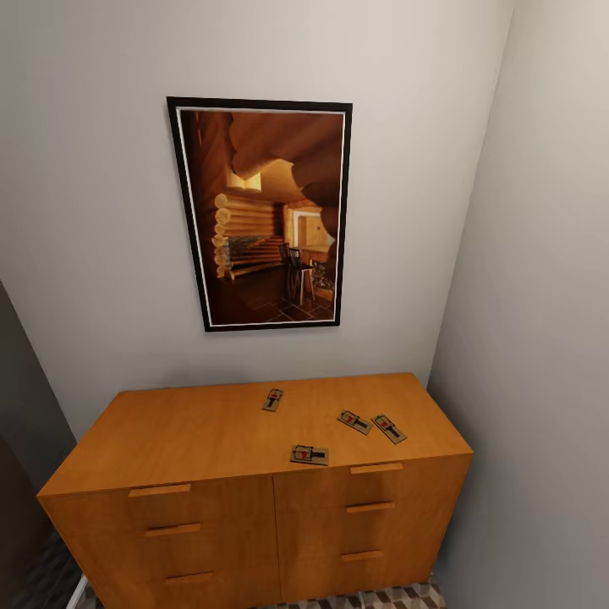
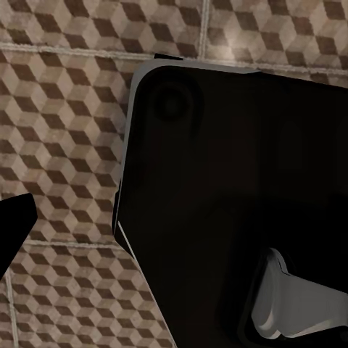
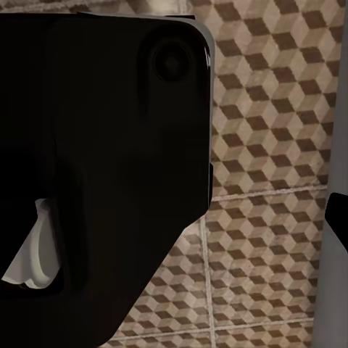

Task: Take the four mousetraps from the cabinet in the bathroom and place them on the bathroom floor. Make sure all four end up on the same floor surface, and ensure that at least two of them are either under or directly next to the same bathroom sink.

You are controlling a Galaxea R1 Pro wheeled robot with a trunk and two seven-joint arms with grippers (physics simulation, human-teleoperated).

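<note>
Since all four mousetraps (image 1: 309, 455) lie flat on the cabinet (image 1: 203, 436), a shallow pinch could skid one off; gripper states cannot be told.

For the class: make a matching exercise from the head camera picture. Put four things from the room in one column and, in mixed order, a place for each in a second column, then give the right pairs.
Column 1
1. framed picture
2. mousetraps
3. drawer handles
4. patterned tiles

Column 2
A. on the front of the cabinet
B. on the floor at the foot of the cabinet
C. on the wall above the cabinet
D. lying on the cabinet's flat top

Pairs: 1-C, 2-D, 3-A, 4-B
</note>
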